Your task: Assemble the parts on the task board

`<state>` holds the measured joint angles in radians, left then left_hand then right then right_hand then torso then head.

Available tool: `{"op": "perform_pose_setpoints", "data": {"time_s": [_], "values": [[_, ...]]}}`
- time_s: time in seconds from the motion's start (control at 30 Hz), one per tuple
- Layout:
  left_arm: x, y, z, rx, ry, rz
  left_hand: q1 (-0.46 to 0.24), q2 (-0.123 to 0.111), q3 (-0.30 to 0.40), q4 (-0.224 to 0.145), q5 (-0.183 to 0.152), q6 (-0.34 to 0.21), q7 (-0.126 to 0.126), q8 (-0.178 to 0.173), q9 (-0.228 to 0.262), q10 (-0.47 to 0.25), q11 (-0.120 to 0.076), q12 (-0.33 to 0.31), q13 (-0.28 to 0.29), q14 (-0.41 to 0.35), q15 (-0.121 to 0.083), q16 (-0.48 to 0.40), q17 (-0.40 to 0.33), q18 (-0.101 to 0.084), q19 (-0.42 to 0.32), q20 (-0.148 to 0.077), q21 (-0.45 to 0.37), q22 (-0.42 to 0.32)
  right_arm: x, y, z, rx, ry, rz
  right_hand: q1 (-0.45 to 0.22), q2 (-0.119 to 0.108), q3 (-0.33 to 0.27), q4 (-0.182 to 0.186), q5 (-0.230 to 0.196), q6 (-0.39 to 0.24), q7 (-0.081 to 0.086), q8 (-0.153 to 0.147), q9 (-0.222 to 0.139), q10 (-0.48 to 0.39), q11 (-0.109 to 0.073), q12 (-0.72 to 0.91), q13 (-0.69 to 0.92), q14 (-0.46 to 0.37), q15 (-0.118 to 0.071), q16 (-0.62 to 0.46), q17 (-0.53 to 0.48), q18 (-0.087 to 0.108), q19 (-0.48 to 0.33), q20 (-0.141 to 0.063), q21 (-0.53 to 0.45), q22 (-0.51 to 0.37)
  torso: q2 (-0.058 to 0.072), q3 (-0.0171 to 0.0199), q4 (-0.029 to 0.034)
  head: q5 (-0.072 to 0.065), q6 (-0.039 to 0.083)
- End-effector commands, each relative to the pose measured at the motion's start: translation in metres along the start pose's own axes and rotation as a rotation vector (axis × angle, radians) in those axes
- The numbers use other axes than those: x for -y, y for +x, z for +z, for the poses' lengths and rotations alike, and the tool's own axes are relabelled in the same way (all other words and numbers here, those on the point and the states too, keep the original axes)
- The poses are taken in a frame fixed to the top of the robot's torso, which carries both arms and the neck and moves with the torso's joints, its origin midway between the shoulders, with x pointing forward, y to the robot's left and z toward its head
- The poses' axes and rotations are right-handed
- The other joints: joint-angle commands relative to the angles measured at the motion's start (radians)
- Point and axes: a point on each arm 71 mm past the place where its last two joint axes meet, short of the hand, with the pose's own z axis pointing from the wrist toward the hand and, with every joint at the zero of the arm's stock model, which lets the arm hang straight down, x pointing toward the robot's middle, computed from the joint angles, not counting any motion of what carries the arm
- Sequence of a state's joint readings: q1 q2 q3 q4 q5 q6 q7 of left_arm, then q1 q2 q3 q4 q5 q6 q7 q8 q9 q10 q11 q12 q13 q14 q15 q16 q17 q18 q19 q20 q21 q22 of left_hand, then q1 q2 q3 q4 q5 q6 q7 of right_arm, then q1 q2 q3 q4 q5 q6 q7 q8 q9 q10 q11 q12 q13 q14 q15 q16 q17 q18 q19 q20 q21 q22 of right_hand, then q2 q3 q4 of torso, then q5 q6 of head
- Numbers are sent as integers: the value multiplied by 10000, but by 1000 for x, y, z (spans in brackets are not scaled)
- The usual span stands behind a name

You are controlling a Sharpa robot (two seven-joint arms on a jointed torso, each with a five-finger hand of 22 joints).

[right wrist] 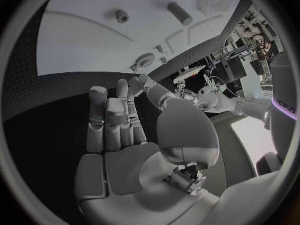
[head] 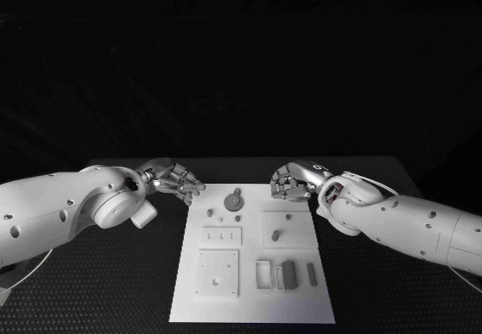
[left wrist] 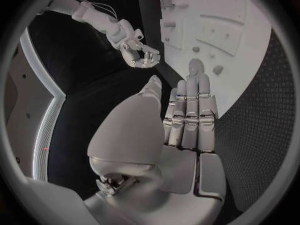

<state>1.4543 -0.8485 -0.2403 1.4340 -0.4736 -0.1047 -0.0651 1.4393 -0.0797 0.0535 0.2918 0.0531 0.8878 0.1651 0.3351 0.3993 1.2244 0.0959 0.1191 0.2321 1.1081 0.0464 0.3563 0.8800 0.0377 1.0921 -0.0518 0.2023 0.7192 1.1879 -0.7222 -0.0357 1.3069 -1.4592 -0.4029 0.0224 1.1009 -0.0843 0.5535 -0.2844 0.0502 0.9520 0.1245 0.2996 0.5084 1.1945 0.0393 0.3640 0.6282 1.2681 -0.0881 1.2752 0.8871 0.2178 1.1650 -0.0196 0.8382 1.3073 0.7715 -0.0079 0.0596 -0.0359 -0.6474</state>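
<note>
Left hand (head: 173, 179): fingers (left wrist: 190, 110) straight and pressed side by side, thumb apart, palm bare, nothing held. Positioned left of centre in the head picture, just off the far left corner of the white board (head: 191, 306), fingertips above the black table (head: 120, 278) beside the board's edge; not touching the table.

Right hand (head: 291, 182): fingers (right wrist: 106, 120) bent and unevenly curled in its wrist picture, thumb tip meeting the index fingertip, palm bare, nothing held. Placed right of centre in the head picture, over the far right corner of the board; curled downward as seen from above, not touching the board.

Board lying flat at centre of the lower half of the head picture, long side running away from the robot. On its far end: a round disc part (head: 233, 202) with a small peg (head: 210, 212) and other small bits near it. Mid board: a plate with three slots (head: 222, 236) on the left, a square plate (head: 283, 228) carrying two small pieces on the right. Near end: a larger square plate (head: 217, 273) on the left; on the right a frame (head: 263, 274), a dark block (head: 289, 275) and a thin bar (head: 311, 273) lying side by side, apart from both hands.
</note>
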Motion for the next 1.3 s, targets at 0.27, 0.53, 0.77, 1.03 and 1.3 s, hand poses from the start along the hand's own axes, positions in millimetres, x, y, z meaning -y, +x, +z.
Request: {"op": "perform_pose_setpoints", "data": {"time_s": [0.27,0.53,0.77,1.03,1.3], "values": [[10,29,9,-123,-602,-943,-444,227,-1043,20,-44,-190,-71,-108,-33,-617,241,-335,268,-168,-6,-120,352,126,-141,-23,-67,104,-48,4,13,-712,-515,245,-56,-73,-82,-17,20,-55,66,-62,-17,481,-176,-88,33,-72,0,-45,24,440,-1,-41,-31,126,1,-5,23,154,152],[15,47,12,-307,-955,-1288,-480,305,-1142,26,-43,-10,-6,-35,-10,-586,221,-317,427,-163,4,-180,454,138,-145,-9,-92,138,-69,7,20,-701,-844,406,-77,-60,-84,-8,21,-45,64,-61,-13,495,-179,-97,47,-69,-3,-40,33,440,6,-40,-28,129,22,-19,39,197,124],[19,57,14,-346,-1231,-1395,-412,440,-1144,18,-42,36,-17,-30,-15,-561,197,-305,523,-136,-6,-208,514,152,-130,-15,-98,162,-87,9,24,-743,-1181,559,-102,-45,-87,-2,21,-33,61,-59,-10,506,-182,-107,59,-65,-7,-35,42,440,16,-41,-23,133,30,-24,27,230,115],[20,58,16,-222,-1336,-1509,-523,525,-1233,31,-44,126,-51,-7,-14,-517,173,-290,626,-106,-6,-249,573,148,-114,-13,-109,187,-99,10,26,-812,-1379,665,-140,-40,-97,6,21,-26,58,-59,-7,514,-185,-120,70,-64,-10,-33,50,440,25,-41,-19,135,24,-30,39,210,89],[20,62,15,-428,-1511,-1524,-640,584,-1299,28,-42,188,-78,0,-19,-484,147,-288,709,-83,-19,-293,621,162,-97,-27,-123,204,-107,12,28,-882,-1514,715,-175,-20,-100,9,21,-3,49,-52,0,538,-194,-130,90,-58,-20,-27,62,440,42,-47,-12,138,35,-13,7,239,89]]}}
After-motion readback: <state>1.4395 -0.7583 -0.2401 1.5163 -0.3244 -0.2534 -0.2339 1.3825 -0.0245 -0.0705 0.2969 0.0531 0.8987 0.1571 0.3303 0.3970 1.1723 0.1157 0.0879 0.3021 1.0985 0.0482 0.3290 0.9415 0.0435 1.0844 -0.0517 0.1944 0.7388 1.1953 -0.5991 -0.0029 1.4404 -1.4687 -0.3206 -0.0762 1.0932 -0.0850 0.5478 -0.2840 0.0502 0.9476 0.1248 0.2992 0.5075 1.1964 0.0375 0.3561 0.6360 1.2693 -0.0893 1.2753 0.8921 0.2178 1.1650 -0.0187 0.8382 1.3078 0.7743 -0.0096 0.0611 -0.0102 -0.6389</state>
